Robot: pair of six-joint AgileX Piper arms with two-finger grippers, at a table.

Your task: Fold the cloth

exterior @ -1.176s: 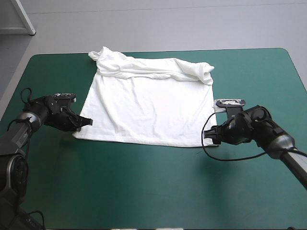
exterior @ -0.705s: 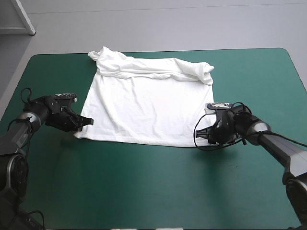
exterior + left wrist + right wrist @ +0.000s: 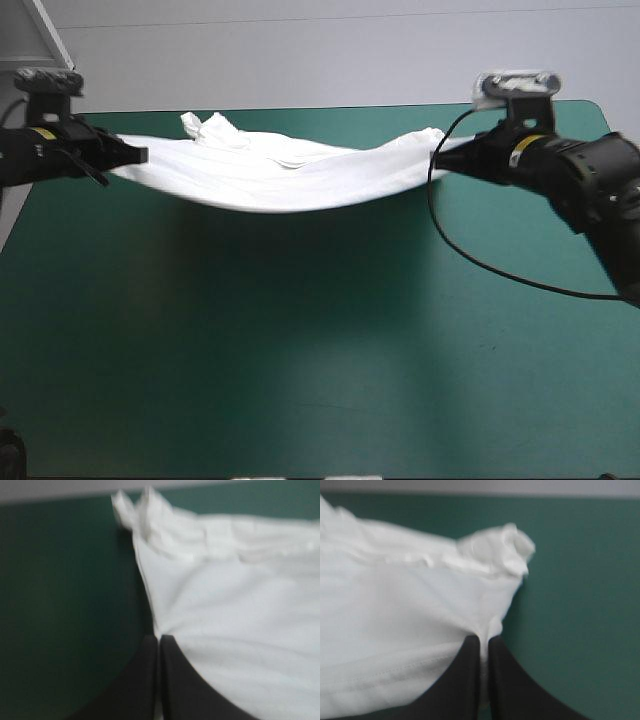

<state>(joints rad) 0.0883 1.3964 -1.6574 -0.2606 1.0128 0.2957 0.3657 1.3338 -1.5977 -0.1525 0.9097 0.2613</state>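
The high camera stood above and behind the robot, facing forward and down, far enough off to take in most of the table up to its far edge. The left end effector showed at one side and the right end effector at the other. Each wrist camera sat close above its own end effector, looking along the black fingers toward that far edge. All three views shared the lifted T-shirt, its bunched far end, and the teal-green cover.
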